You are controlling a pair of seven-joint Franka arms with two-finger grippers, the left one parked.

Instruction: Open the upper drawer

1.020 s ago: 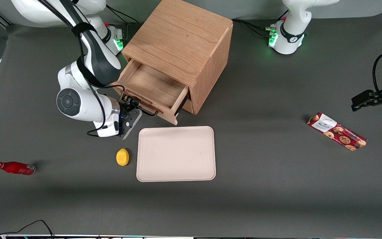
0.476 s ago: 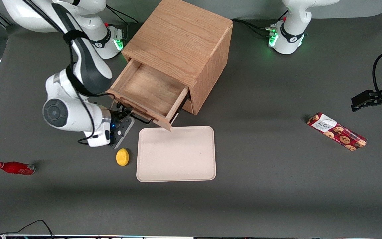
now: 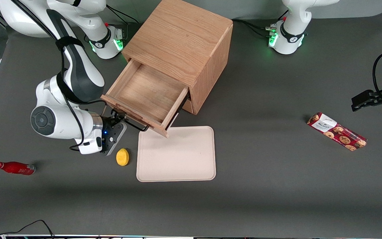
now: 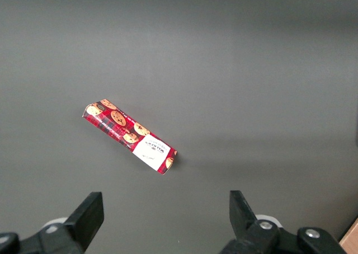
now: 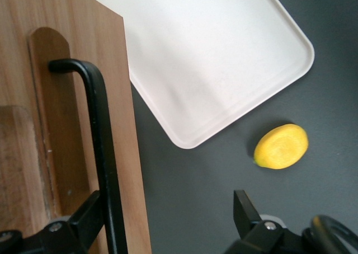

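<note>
The upper drawer (image 3: 144,94) of the oak cabinet (image 3: 181,39) stands pulled well out, and its shallow wooden tray is bare. Its thin black bar handle (image 3: 134,123) runs along the drawer front, on the side nearer the front camera. My right gripper (image 3: 117,116) is at the handle's end toward the working arm. In the right wrist view the gripper (image 5: 168,203) is open, its fingers wide apart. The black handle (image 5: 103,153) passes between them, close against one finger (image 5: 89,212), with the drawer front (image 5: 72,97) beside it.
A cream tray (image 3: 176,153) lies just in front of the drawer, its corner under the drawer front. A yellow lemon sits beside the tray, close under my gripper. A red bottle (image 3: 13,167) lies toward the working arm's end, a cookie pack (image 3: 337,131) toward the parked arm's.
The upper drawer has slid farther out of the cabinet. My gripper and arm have moved with the handle, nearer the front camera and toward the working arm's end.
</note>
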